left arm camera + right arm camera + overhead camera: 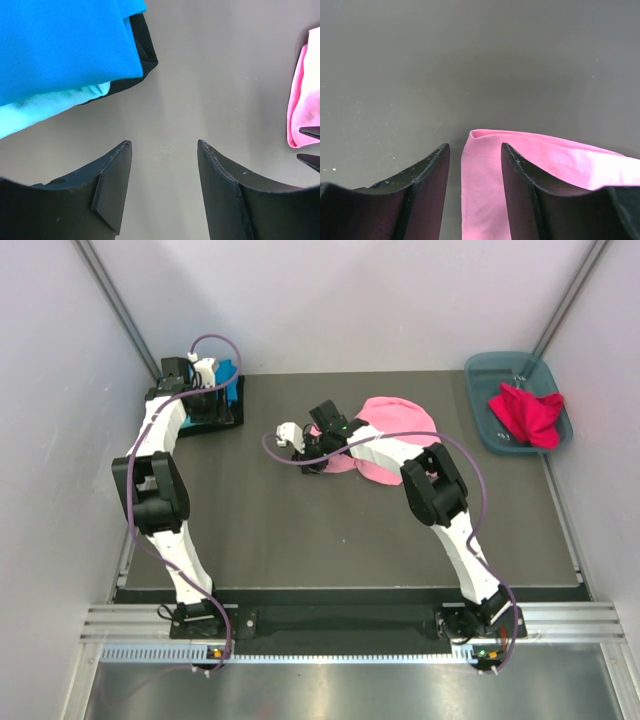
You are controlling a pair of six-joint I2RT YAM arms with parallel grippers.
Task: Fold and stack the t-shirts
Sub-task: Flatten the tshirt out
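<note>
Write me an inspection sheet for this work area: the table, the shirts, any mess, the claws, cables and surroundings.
Surface: dark grey matte table, faint pale specks.
Job's things: light pink cotton t-shirt crumpled mid-table; bright blue t-shirt stacked on a turquoise t-shirt and a black t-shirt, far left; crimson red t-shirt bunched in the tub.
Clutter: blue-grey plastic tub at the far right corner; nothing else seen.
Grippers: left claw open over the table beside the stack; right claw open, straddling the pink shirt's edge.
Cables: purple cable looping along each arm.
Surroundings: pale walls; metal rail at the near edge.
</note>
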